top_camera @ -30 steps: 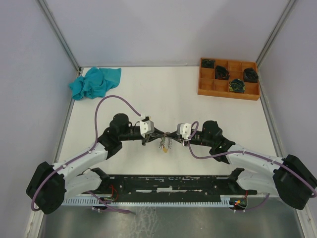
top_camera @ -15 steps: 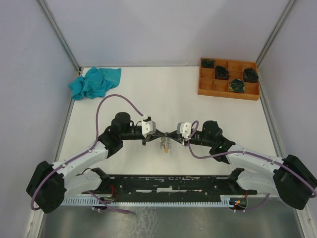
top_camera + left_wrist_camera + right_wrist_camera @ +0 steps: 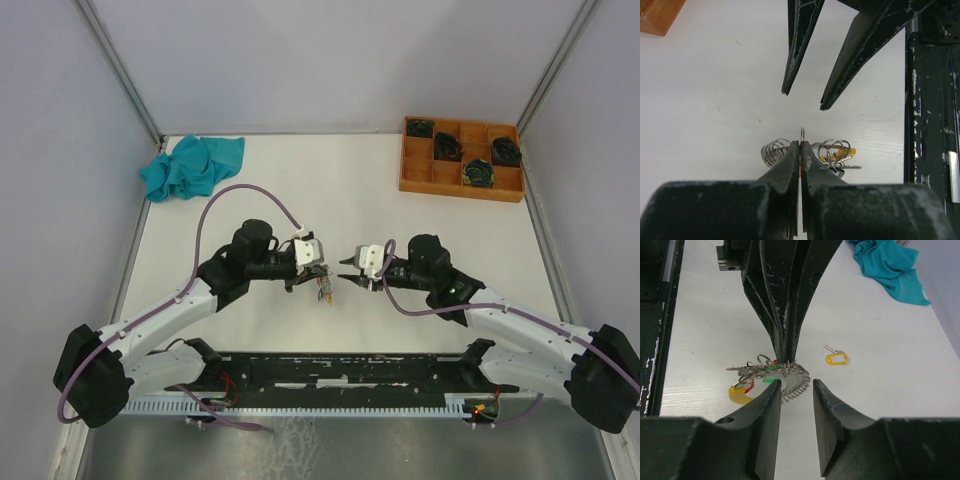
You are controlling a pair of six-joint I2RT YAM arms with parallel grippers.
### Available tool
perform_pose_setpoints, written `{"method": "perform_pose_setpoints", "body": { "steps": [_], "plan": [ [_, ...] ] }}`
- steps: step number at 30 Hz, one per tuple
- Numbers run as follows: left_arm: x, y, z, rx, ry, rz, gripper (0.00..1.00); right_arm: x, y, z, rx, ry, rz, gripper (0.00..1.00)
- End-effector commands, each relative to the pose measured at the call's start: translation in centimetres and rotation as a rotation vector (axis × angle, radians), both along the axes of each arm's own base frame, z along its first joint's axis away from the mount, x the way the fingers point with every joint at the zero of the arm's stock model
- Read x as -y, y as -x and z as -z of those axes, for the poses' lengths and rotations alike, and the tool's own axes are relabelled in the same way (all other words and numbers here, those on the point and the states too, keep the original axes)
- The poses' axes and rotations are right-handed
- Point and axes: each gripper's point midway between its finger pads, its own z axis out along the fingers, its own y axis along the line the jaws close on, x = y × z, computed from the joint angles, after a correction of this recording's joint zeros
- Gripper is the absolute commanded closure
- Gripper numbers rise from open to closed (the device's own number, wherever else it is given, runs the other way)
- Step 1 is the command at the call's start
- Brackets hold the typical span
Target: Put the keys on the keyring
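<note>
The keyring (image 3: 772, 152) is a silvery coil bearing a yellow tag (image 3: 740, 394) and keys with red and green tags (image 3: 769, 379). My left gripper (image 3: 800, 143) is shut on this bundle, with a thin ring edge and a red sliver showing between its fingers. In the top view it holds the keyring (image 3: 325, 291) just above the table's middle. My right gripper (image 3: 796, 385) is open and faces the left gripper (image 3: 786, 347) from close by, touching nothing. One more key with a yellow tag (image 3: 836, 359) lies alone on the table beyond the bundle.
An orange compartment tray (image 3: 462, 187) holding black coils stands at the back right. A teal cloth (image 3: 192, 166) lies at the back left. A black rail (image 3: 340, 368) runs along the near edge between the arm bases.
My right gripper has opened, let go of the bundle and stayed about where it was. My left gripper has shut fully and keeps the keyring.
</note>
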Motion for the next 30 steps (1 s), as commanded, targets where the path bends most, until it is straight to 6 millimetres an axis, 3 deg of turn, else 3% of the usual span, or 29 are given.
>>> {"method": "perform_pose_setpoints", "body": {
  "steps": [1,24,30],
  "plan": [
    [0.5,-0.6,-1.6,0.048,-0.027,-0.005,0.97,-1.3,-0.1,-0.8,-0.007,0.010,-0.060,0.61],
    [1.2,-0.3,-1.3,-0.049,-0.072,-0.011,0.97,-3.8,-0.9,1.3,-0.084,-0.010,-0.112,0.74],
    [1.2,-0.2,-1.3,-0.053,-0.077,-0.006,0.97,-3.8,-1.0,1.9,-0.098,-0.003,-0.100,0.94]
  ]
}}
